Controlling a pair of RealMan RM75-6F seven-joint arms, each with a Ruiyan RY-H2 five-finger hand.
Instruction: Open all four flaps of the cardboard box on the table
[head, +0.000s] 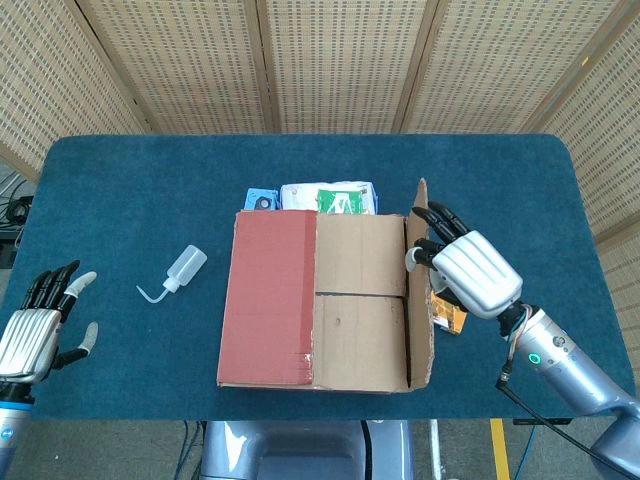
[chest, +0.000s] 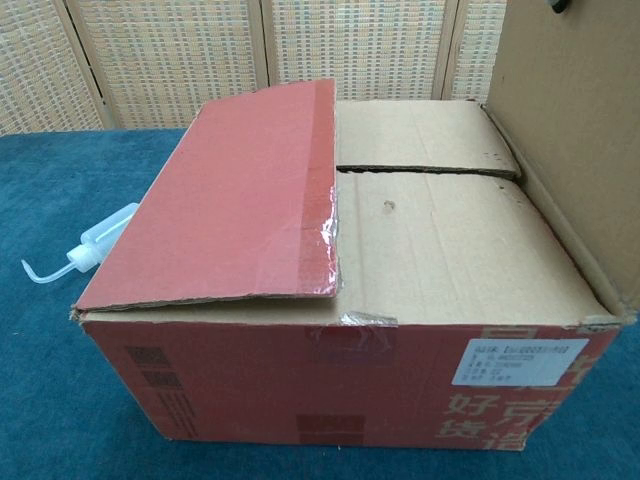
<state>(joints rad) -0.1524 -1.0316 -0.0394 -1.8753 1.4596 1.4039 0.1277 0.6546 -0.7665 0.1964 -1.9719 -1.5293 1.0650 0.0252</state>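
The cardboard box sits mid-table, close to the front edge. Its red left flap lies flat over the top, also seen low in the chest view as the left flap. Two brown inner flaps, far and near, lie closed. The right flap stands upright; in the chest view the right flap rises at the right edge. My right hand holds that flap's upper edge, thumb on the outer side. My left hand hovers open at the table's front left corner, far from the box.
A clear squeeze bottle lies left of the box. A blue item and a white-green packet lie just behind it. An orange packet lies right of the box under my right hand. Screens stand behind the table.
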